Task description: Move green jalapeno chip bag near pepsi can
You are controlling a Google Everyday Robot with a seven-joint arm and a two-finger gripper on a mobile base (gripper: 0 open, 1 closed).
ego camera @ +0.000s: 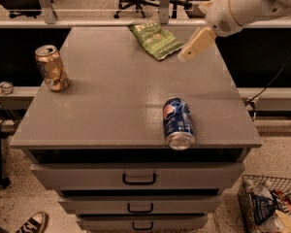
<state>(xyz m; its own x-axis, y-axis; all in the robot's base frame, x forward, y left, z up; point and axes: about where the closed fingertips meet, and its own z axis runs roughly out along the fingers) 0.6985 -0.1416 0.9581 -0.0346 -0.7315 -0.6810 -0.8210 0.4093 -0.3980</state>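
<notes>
A grey metal table [111, 101] with three drawers beneath it is seen from the front and slightly above. Near its far edge, a little right of centre, a small crinkly green jalapeno chip bag [157, 40] lies flat, with pale lettering near its top and a lighter picture patch.

A white robot arm [247, 4] reaches in from the upper right. Its tan end effector [186, 53] slants down and to the left, with its tip just beside the bag's right edge and apparently not touching it. The end effector is released. Nothing is seen in it.

Near the front edge, right of centre, a blue Pepsi can [178, 123] lies on its side with its silver top toward the viewer, well apart from the bag. A dented gold-tan drinks can [52, 68] stands upright at the left side.

The step in hand looks like the approach: the bag is not yet grasped. The next move likely calls for settling over the bag, gripping its thin foil, and carrying it forward. It should be set down beside the Pepsi can without nudging it, since a can on its side may roll.

The round red, white and blue Pepsi logo is recognisable. The bag's lettering and the gold-tan can's label are not legible.
</notes>
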